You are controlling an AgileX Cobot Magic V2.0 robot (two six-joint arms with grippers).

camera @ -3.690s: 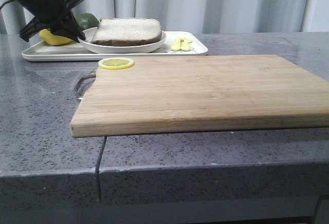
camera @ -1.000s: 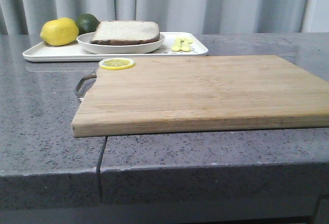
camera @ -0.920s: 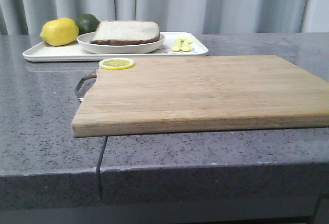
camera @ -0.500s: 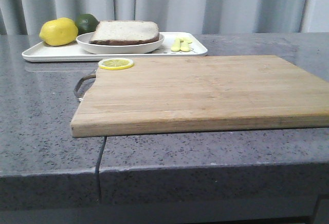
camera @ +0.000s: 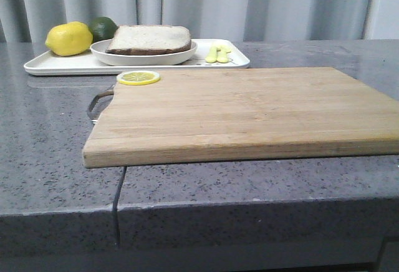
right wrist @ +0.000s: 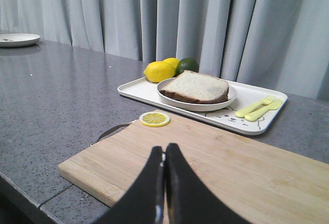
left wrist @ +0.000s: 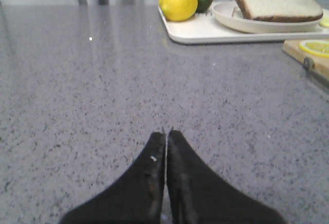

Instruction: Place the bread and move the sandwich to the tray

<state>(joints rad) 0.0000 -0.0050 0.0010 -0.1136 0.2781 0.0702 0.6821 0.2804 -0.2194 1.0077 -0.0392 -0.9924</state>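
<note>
Above the bare grey countertop (left wrist: pixel 103 95) the left gripper (left wrist: pixel 166 134) hung with its two black fingers pressed together on nothing, and the right gripper (right wrist: pixel 164 149), likewise closed and empty, sat short of the wooden cutting board (camera: pixel 249 110).

Beyond the board's far edge lay the white tray (camera: pixel 62 66) with its cartoon print (only partly legible from the right wrist view). On it stood the round white plate (camera: pixel 143 57) carrying the bread (camera: pixel 149 38), crust dark brown, lying flat on top; any egg beneath it was hidden. Beside the plate at one end of the tray sat a lemon (camera: pixel 68 38) with a lime (camera: pixel 103 27) just behind it, and at the other end a pale yellow fork and spoon (camera: pixel 218 52) lay side by side.

A lemon slice (camera: pixel 138 77) rested on the board's far corner near its metal handle (camera: pixel 98 102). The rest of the board's surface was bare, and its near edge lay close to the counter's front edge.
</note>
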